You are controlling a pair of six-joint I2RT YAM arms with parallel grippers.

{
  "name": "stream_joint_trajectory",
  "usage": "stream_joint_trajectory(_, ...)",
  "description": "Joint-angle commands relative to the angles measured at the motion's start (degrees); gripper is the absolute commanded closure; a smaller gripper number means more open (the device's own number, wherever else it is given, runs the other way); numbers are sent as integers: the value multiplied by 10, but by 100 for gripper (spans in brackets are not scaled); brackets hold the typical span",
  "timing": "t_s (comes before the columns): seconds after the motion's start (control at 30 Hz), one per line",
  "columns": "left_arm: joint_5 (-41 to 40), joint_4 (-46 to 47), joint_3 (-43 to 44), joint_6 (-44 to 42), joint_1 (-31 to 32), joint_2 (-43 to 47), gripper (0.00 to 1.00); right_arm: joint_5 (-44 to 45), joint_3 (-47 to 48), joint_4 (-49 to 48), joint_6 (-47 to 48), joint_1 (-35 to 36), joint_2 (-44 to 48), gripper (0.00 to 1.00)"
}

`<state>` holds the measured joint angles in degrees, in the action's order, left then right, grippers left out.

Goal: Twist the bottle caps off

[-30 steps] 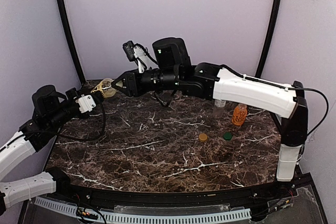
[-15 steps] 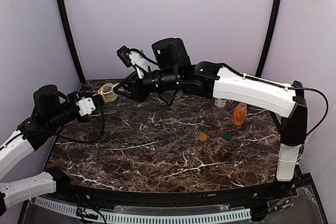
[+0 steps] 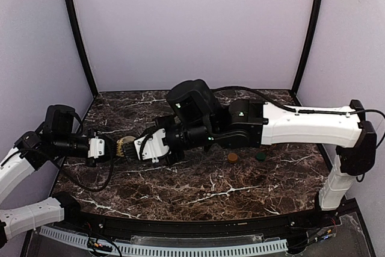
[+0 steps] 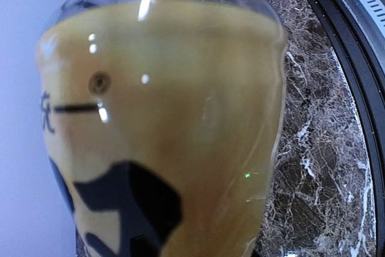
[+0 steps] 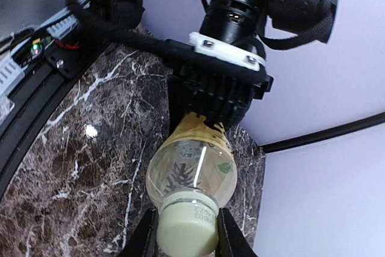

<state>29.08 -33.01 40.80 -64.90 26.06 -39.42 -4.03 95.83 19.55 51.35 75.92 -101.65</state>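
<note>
here the left hand [image 3: 113,148] is clenching the body of the yellow-labelled bottle [image 5: 192,170], holding it level over the dark marble tabletop [image 3: 198,191], toward its left side. the right hand [image 5: 187,239] is facing it head-on, its fingers [image 5: 144,236] squeezing the pale cap [image 5: 186,227]. an orange cap [image 3: 232,157] and a green cap [image 3: 260,156] are lying loose on the tabletop, well to the right.

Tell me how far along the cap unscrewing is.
Done, it seems: an orange cap and a green cap lie loose on the table; no other bottle is in view. In hand: the left end effector grips the yellow-labelled bottle sideways, and the right end effector is shut on its pale cap, not yet off. Left: twisting that cap free.
</note>
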Motion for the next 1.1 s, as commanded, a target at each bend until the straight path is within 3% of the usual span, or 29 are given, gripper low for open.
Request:
stream_joint_trajectory(0.0, 35, -82, 11, -43, 3, -3, 71, 79, -9, 19, 165, 29, 16, 100)
stream_joint_trajectory(0.33, 26, -90, 0, -60, 3, -1, 71, 159, -5, 30, 276, 60, 16, 100)
stream_joint_trajectory(0.63, 52, -86, 7, -45, 2, 6, 71, 171, -8, -9, 280, 62, 1, 99)
stream_joint_trajectory(0.8, 63, -87, 10, -39, 3, 10, 72, 176, -18, -37, 277, 61, 0, 55)
stream_joint_trajectory(0.87, 63, -86, 9, -38, 3, 11, 72, 179, -19, -43, 273, 60, 0, 42)
stream_joint_trajectory(1.07, 43, -63, 8, -2, 2, 12, 73, 185, -29, -67, 260, 59, 9, 28)
